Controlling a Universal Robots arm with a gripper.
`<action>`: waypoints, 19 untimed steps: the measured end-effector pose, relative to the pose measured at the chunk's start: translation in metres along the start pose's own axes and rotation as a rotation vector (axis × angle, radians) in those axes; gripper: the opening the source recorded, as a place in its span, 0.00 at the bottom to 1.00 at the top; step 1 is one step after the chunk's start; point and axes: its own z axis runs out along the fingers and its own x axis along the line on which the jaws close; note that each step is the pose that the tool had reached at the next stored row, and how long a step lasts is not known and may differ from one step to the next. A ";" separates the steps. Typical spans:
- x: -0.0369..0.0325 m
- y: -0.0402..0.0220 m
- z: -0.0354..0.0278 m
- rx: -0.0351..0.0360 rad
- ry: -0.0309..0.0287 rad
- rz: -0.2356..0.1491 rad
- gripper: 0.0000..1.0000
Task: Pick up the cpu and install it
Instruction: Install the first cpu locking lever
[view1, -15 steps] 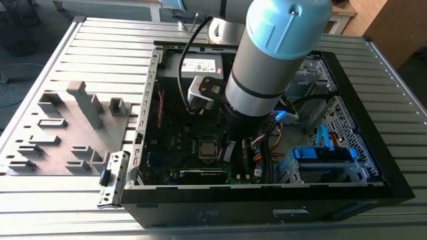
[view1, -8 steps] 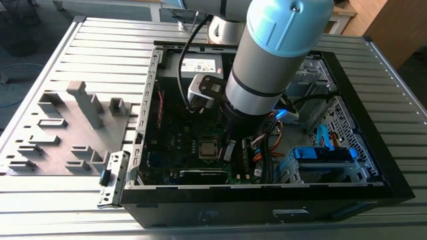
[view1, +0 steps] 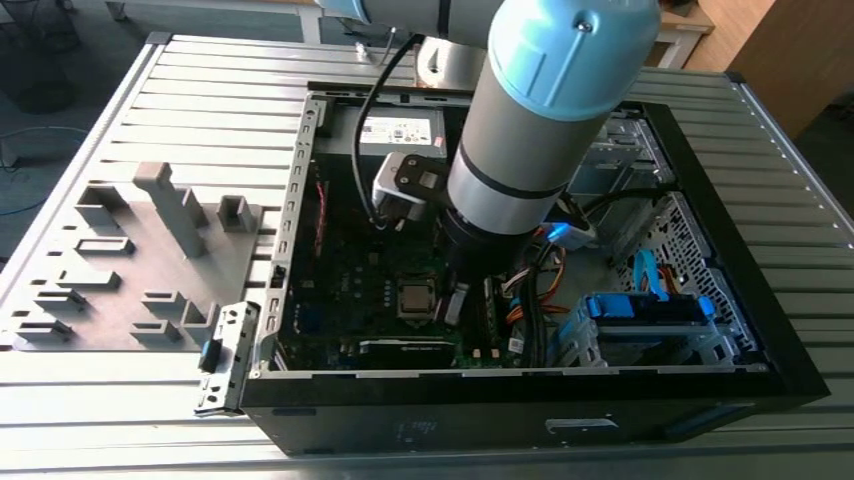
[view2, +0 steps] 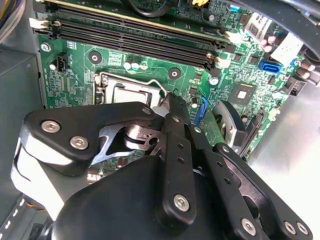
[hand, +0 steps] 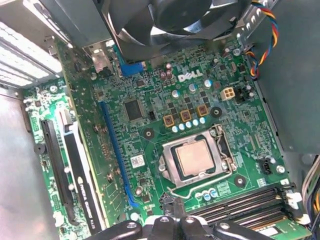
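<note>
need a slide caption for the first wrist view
Small square silver-topped cpu sitting in the metal-framed socket of the green motherboard, black gripper close beside it.

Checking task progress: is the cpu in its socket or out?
In: the first wrist view shows the cpu lying flat inside the socket's metal frame on the motherboard.

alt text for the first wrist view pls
The cpu sits in its socket on the green motherboard, silver top up. A black fan overhangs one side of the board; the gripper is at the opposite side, beside the memory slots.
</note>
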 end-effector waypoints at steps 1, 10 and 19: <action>0.0008 0.0007 0.0008 0.0001 0.0001 0.000 0.11; 0.0084 0.0069 0.0153 0.0016 0.0043 0.001 0.11; 0.0118 0.0111 0.0259 0.0019 0.0053 0.003 0.11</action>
